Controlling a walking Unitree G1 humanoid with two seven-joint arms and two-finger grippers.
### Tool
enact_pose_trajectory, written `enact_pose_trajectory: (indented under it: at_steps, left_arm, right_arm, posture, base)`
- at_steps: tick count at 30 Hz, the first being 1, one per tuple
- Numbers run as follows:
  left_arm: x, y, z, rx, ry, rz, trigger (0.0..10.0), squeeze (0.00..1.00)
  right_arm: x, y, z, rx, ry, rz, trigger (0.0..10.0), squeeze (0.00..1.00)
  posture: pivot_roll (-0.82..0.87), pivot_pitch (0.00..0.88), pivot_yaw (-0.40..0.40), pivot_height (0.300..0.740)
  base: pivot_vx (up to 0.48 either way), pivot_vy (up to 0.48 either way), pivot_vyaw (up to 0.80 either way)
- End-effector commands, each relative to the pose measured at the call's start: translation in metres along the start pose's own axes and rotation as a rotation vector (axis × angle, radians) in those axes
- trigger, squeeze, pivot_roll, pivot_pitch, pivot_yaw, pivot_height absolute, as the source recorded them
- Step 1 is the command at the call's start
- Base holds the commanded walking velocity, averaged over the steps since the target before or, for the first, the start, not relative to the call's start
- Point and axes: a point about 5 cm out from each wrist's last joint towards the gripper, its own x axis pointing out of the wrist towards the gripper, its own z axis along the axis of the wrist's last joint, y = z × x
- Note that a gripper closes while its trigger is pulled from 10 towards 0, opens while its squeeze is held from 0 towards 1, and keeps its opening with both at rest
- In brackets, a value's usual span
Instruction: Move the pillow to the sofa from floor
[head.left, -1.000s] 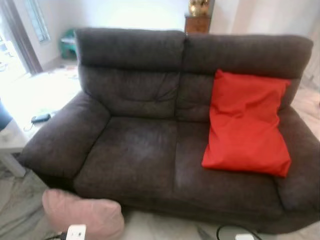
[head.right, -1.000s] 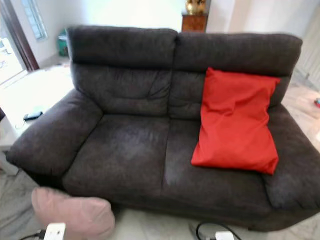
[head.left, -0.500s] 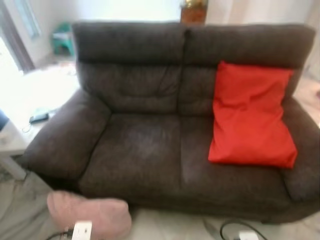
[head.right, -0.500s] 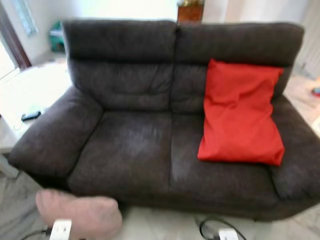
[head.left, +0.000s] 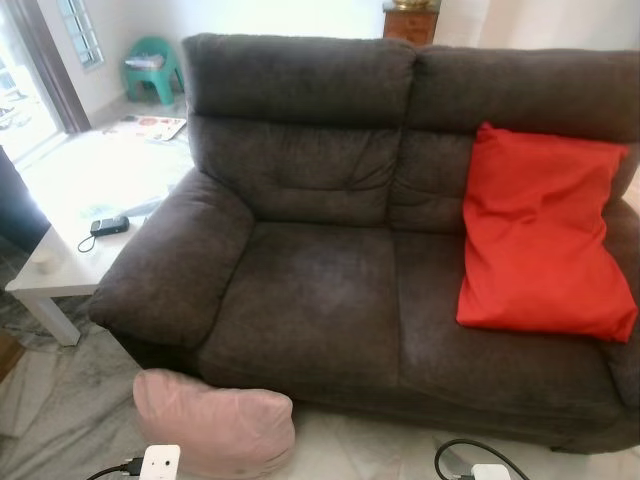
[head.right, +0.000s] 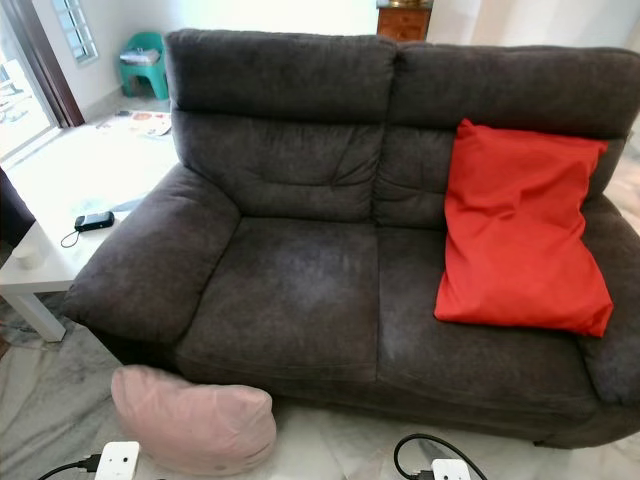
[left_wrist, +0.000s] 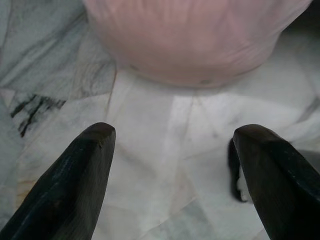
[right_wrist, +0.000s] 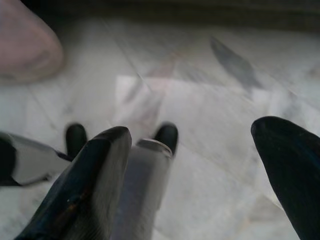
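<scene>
While the pink pillow (head.left: 213, 431) lies on the marble floor (head.right: 50, 400), against the front of the dark sofa (head.right: 300, 290) below its left armrest, neither arm is in contact with it. The pillow's long axis runs parallel to the sofa's front edge, and it sits on the robot's left side, so the left arm is judged the nearer one.

Left wrist view: the left gripper (left_wrist: 172, 165) points down and forward at the pillow (left_wrist: 195, 35), whose rounded flank lies straight ahead of the fingers (left_wrist: 75, 175) and apart from them, with bare floor between. The fingers are spread wide and hold nothing.

Right wrist view: the right gripper (right_wrist: 195, 170) hangs low over the floor with its fingers (right_wrist: 85, 185) likewise spread and empty. One end of the pillow (right_wrist: 25, 47) appears off to one side, well apart from the tips. A silver limb with black ends, probably part of the robot itself, lies between and below the fingers.

Head views: a red cushion (head.right: 520, 230) leans on the right seat against the backrest, leaving the left seat as the probable drop zone. A white desk (head.left: 60, 270) carrying a small dark device (head.left: 104, 226) stands just beside the left armrest. The coming move probably requires the left arm to advance so that its fingers straddle the pillow's short dimension.
</scene>
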Motion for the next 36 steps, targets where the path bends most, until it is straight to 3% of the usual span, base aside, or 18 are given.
enact_pose_trajectory:
  at_steps: [1,36]
  left_arm:
    - [0.0,-0.0041,-0.0019,-0.003,0.014,-0.012,10.0,0.0]
    - [-0.0016,-0.0033,-0.0102,-0.002,0.051,-0.011,10.0,0.0]
  right_arm:
    - [-0.0011,-0.005,-0.0007,0.012,-0.006,-0.012,10.0,0.0]
    - [0.0006,0.002,0.0011,-0.028,0.004,0.012,10.0,0.0]
  posture:
    - [0.07,0.049,0.002,0.74]
    - [0.07,0.031,0.003,0.74]
  base:
    - [0.0,0.322,0.0]
    - [0.0,0.337,0.0]
